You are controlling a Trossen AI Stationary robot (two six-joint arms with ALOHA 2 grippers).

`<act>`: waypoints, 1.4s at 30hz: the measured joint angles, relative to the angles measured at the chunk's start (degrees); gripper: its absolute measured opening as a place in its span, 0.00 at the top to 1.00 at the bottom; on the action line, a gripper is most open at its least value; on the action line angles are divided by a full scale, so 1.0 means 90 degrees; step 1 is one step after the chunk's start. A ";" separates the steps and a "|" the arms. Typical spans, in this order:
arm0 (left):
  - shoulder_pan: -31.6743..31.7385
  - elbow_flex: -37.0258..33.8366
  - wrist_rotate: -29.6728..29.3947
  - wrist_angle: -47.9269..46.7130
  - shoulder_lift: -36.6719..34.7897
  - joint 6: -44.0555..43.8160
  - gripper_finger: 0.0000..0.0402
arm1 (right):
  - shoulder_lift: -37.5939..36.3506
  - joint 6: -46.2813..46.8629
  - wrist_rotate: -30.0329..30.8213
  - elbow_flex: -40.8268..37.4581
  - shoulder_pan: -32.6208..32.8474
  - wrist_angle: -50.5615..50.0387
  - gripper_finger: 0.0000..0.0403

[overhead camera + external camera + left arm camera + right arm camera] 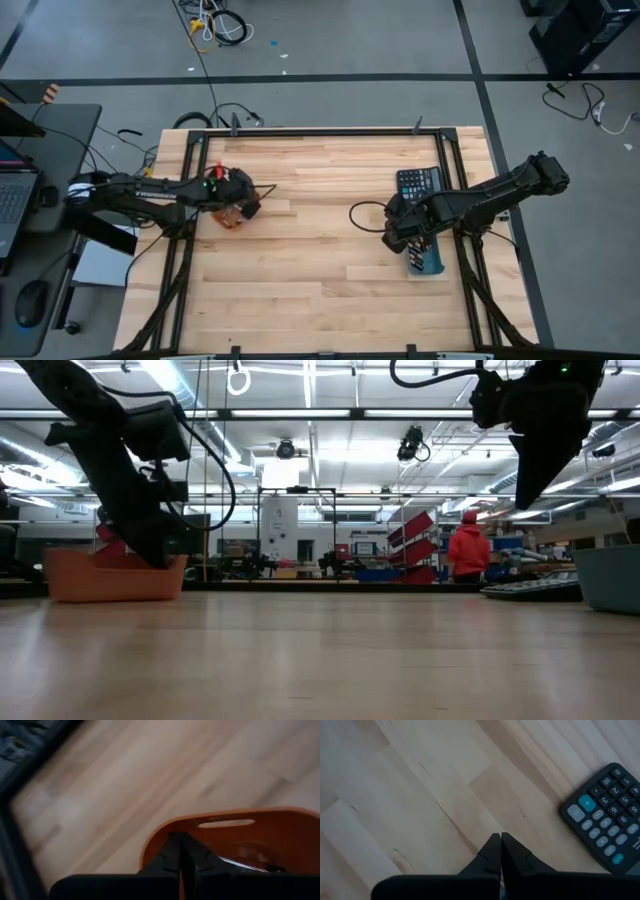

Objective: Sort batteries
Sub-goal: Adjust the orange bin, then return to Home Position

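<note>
**Two arms over two trays, both pairs of jaws closed**

While the left gripper [243,205] hangs over the orange tray [231,217] on the left half of the tabletop [310,250], the right gripper [398,232] hangs on the right half, beside the blue tray [428,260] and near the one black calculator [418,184]. Two trays show in all, one orange and one blue, well apart from each other across the bare wood.

The left wrist view shows the left arm's two fingers [170,857] pressed together with nothing between them, their tips just above the orange tray's rim [190,822]. Inside that tray, partly hidden behind the fingers, lies something silvery with a red edge [245,865]; whether it is a battery, or how many batteries are there, I cannot tell. Several batteries can be made out in the blue tray in the high view, but no exact count can be given.

The right wrist view shows the right arm's two fingers [492,852] likewise together and empty, over bare wood, with the calculator [607,817] off to one side and not touching them.

From table height, the orange tray [115,575] stands at the left with the left arm reaching down into it, and the blue tray [612,575] stands at the right edge with the calculator [530,590] just beside it. One person in a red top [468,550] stands far back in the room.
</note>
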 joint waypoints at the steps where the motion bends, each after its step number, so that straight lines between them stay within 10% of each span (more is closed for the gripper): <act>1: 0.0073 0.0000 -0.0108 -0.0010 0.0000 0.0012 1.00 | 0.0000 -0.0002 0.0009 0.0000 0.0000 -0.0002 1.00; 19: 0.0891 0.0203 -0.0462 0.0312 -0.0376 0.0554 1.00 | 0.0000 -0.0588 0.0714 0.0000 -0.0013 0.0621 1.00; 35: -0.0420 0.1059 0.1801 -0.0059 -0.2778 0.2197 1.00 | -0.0436 -0.5829 0.0148 -0.1607 -0.0388 0.7907 1.00; 42: -0.0402 0.1060 0.1982 0.0019 -0.3899 0.3186 1.00 | -0.1897 -0.6518 -0.0805 -0.2710 -0.1447 0.8873 1.00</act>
